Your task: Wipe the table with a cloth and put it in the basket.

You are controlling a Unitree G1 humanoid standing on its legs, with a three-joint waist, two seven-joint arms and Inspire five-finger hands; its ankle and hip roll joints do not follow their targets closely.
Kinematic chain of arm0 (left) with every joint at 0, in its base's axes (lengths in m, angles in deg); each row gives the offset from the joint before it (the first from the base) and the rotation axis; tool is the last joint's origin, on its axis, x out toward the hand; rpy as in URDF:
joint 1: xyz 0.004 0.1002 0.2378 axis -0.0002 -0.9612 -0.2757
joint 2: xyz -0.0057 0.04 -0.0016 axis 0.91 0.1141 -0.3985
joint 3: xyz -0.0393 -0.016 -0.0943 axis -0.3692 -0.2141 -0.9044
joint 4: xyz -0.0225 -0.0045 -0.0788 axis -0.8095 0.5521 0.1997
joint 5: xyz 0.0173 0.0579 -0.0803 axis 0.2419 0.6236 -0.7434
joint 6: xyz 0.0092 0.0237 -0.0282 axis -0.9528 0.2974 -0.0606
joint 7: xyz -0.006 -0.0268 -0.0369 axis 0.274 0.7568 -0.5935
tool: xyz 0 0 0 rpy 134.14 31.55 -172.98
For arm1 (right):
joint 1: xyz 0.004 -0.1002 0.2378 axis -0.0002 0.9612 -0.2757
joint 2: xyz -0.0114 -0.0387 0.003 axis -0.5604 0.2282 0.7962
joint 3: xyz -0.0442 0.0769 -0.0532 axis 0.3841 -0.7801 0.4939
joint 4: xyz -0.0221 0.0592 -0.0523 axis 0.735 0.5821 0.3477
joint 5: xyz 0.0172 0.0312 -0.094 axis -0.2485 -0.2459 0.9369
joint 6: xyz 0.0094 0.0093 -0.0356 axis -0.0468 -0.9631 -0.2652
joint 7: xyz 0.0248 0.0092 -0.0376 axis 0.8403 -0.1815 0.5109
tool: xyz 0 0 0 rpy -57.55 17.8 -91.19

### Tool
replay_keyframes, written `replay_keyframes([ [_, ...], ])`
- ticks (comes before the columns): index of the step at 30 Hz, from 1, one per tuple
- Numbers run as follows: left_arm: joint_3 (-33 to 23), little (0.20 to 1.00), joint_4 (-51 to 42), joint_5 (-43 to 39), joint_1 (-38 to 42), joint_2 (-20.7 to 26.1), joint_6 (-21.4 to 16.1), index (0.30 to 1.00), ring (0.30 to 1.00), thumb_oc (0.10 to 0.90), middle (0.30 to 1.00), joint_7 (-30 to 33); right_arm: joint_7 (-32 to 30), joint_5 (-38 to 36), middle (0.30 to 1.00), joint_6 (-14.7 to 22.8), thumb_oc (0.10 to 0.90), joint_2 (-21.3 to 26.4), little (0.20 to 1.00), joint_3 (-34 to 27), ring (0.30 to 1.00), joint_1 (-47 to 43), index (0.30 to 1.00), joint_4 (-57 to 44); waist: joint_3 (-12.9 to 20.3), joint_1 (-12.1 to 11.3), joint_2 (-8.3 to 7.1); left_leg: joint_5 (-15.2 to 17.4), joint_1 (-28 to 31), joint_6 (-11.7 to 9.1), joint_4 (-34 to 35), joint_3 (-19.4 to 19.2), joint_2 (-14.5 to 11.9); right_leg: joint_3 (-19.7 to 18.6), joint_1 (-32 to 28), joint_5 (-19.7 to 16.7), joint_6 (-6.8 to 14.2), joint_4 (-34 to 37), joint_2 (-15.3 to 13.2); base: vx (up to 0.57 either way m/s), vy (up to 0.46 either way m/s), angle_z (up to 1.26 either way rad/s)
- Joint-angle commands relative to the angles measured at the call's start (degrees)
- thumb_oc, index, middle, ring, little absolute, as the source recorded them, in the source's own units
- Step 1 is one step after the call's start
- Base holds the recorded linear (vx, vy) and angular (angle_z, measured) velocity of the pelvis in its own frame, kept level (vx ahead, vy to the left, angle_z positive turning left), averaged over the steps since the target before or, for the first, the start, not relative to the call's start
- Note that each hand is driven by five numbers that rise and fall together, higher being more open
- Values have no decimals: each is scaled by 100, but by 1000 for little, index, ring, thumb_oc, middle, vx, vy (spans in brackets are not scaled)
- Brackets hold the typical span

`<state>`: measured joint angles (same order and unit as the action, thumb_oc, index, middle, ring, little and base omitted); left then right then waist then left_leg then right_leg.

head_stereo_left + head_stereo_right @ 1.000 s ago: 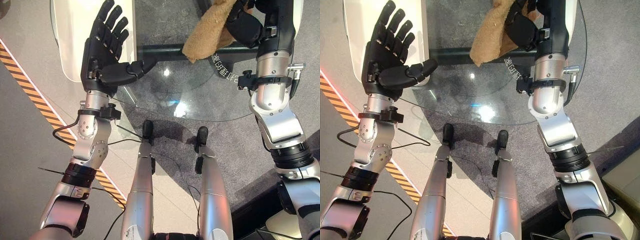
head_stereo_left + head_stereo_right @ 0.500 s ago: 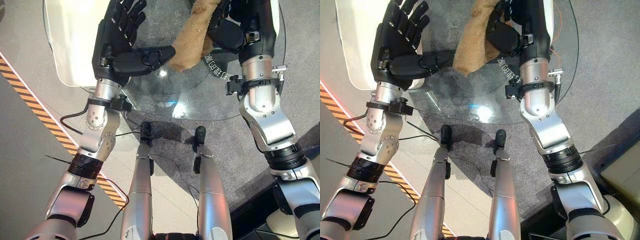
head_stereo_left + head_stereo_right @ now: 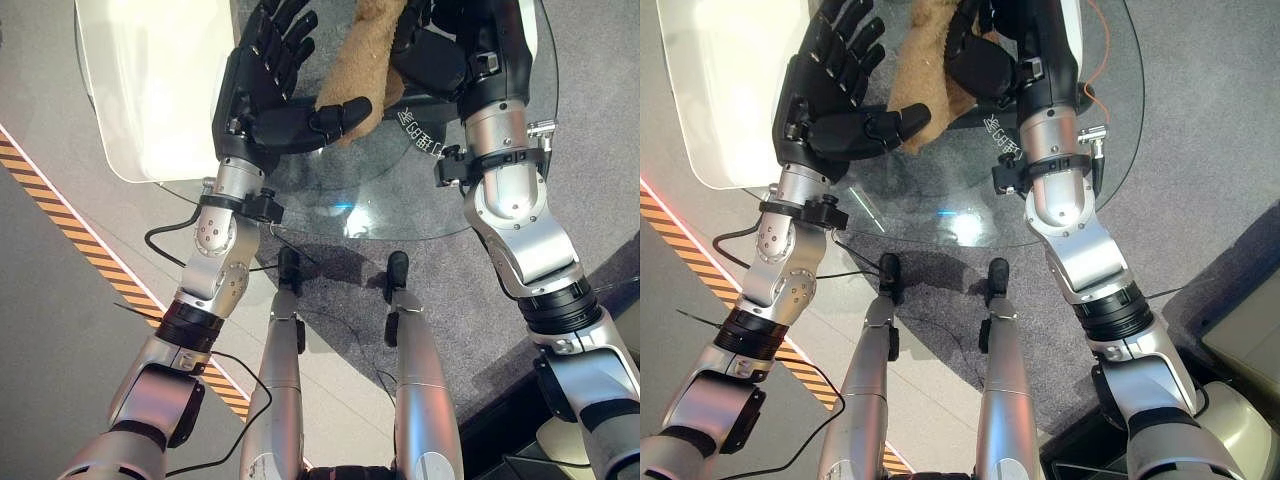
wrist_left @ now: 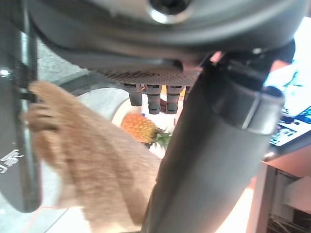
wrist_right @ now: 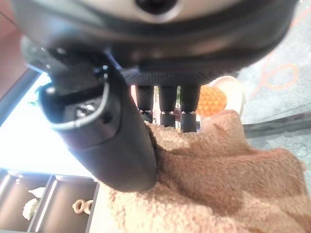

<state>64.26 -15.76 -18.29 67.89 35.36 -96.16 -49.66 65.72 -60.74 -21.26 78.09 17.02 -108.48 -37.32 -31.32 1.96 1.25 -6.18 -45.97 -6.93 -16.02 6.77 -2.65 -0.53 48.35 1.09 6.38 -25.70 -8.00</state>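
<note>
Left eye view is showing the right hand (image 3: 440, 60) gripping a tan terry cloth (image 3: 365, 55) above the round glass worktop (image 3: 400, 190), while the left hand (image 3: 265, 85) is sitting just beside the hanging cloth with its thumb tip touching or nearly touching the fabric. The cloth is dangling clear of the glass, so no wiping contact is happening at this moment.

To do this step well, I judge the left hand should be closing on a generous fold of the cloth before the right lets go, if a handover is intended; otherwise the cloth should be lowered flat onto the glass and pressed evenly so it is not bunching.

In the right wrist view, the fingers (image 5: 167, 109) and thumb are curling round the cloth (image 5: 218, 170), clenching it firmly. The left hand's fingers (image 3: 845, 45) are standing straight and spread, holding nothing, with the thumb reaching across toward the cloth. A pineapple (image 4: 141, 127) is showing beyond the cloth in the left wrist view.
</note>
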Motion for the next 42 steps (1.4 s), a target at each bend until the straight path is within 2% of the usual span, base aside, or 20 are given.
replay_keyframes([
  [1, -8, 900, -437, 170, 728, 4, -403, 900, 900, 800, 900, -227, -92, 8, 300, 1069, 100, -66, 200, -317, 300, -1199, 300, -1413, 152, -51, -187, 285, 419, 586, 56, -694, 471, 309, -565, -93, -355, 645, 703, 0, 0, 0],
  [9, 23, 900, -292, 225, 752, 38, -385, 900, 900, 800, 900, -253, -121, -202, 300, 1148, 100, 3, 200, -306, 300, -1338, 300, -1414, 152, -39, -215, 359, 452, 577, 7, -699, 455, 287, -599, -25, -360, 602, 717, 0, 0, 0],
  [32, 197, 900, 109, 550, 1346, -87, -304, 900, 900, 800, 900, -86, 628, -1212, 300, 1129, 100, -403, 200, -172, 300, -1380, 300, -1549, 152, 65, -274, 365, 466, 546, -47, -717, 397, 217, -607, 33, -409, 530, 788, 0, 0, 0],
  [42, 223, 900, 456, 594, 1473, -197, -263, 900, 900, 800, 900, -65, 683, -1090, 300, 1192, 100, -547, 200, -178, 300, -1474, 300, -1531, 153, 97, -287, 374, 483, 528, -63, -726, 378, 193, -633, 57, -431, 529, 806, 6, 0, -4],
])
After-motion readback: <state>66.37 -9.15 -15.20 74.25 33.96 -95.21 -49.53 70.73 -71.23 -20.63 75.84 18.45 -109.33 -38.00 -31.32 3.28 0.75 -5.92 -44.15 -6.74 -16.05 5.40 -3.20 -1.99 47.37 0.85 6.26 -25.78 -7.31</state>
